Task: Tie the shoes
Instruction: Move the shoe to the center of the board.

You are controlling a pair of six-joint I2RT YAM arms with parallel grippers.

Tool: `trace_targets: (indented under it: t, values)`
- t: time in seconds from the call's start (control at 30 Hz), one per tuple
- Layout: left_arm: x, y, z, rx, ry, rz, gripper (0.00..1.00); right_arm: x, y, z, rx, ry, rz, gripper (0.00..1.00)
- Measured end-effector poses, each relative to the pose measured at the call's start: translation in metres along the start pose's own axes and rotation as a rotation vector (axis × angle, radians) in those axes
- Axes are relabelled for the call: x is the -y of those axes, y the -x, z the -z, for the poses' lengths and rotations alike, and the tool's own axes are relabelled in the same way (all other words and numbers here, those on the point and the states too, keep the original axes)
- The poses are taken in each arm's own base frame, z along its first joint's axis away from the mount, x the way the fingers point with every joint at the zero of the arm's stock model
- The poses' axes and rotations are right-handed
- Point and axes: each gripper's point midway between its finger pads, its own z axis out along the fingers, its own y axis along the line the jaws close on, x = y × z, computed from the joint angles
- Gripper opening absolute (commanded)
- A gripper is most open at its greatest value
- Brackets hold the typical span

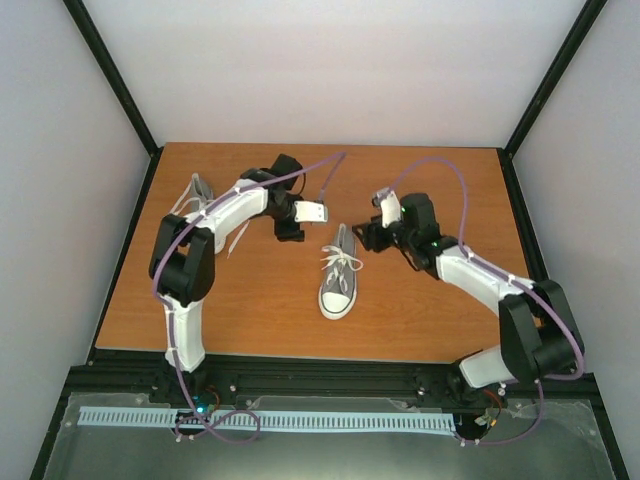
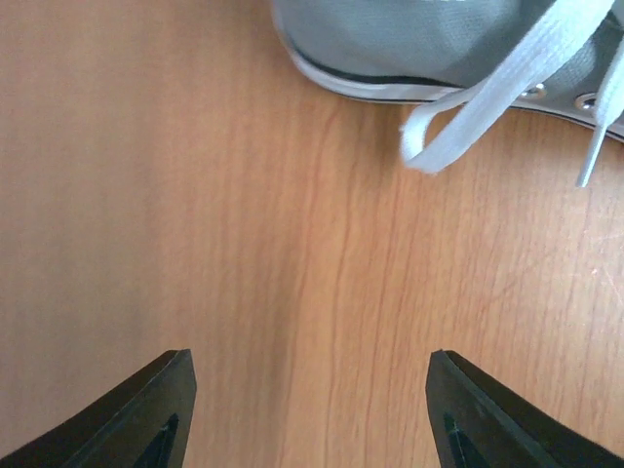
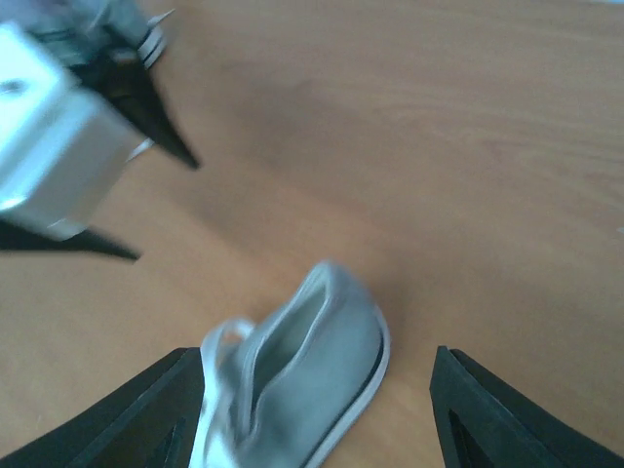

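Wooden table (image 1: 440, 310), enclosed by pale walls (image 1: 320, 70), is carrying both shoes. One shoe (image 1: 338, 275) is lying at the centre, toe pointing toward the arm bases, its laces (image 1: 341, 261) spreading sideways across the tongue; whether they are forming a finished bow cannot be told. The other shoe (image 1: 200, 190) is sitting at the left rear, partly hidden behind the left arm (image 1: 225, 215), a lace (image 1: 237, 236) trailing loose on the wood. Left gripper (image 2: 310, 359) is hovering just beside the central shoe's heel end, jaws standing wide and empty, a lace loop (image 2: 458, 127) lying ahead of it. Right gripper (image 3: 314, 353) is flanking that heel from the opposite side, likewise released and gripping nothing. This flanking placement is probably giving each arm reach to one lace end.
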Motion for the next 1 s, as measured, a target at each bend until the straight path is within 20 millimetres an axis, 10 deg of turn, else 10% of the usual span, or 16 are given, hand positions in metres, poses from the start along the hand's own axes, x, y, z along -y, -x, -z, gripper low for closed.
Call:
trace_targets:
  t: [0.07, 0.4, 0.57, 0.67, 1.0]
  values:
    - [-0.008, -0.001, 0.018, 0.001, 0.051, 0.053, 0.99, 0.009, 0.016, -0.010, 0.005, -0.062, -0.050, 0.75]
    - [-0.089, -0.046, 0.145, 0.151, 0.461, 0.627, 1.00, 0.007, -0.031, -0.087, -0.214, -0.248, -0.215, 0.78]
    - [-0.121, -0.113, 0.225, 0.286, 0.703, 1.016, 1.00, 0.008, -0.039, -0.103, -0.248, -0.295, -0.229, 0.21]
    - [-0.113, -0.156, 0.254, 0.329, 0.822, 1.174, 1.00, 0.016, -0.042, -0.099, -0.253, -0.342, -0.228, 0.03]
    - [-0.042, -0.217, 0.201, 0.121, 0.828, 1.281, 0.96, 0.084, -0.043, -0.038, -0.272, -0.526, -0.186, 0.03]
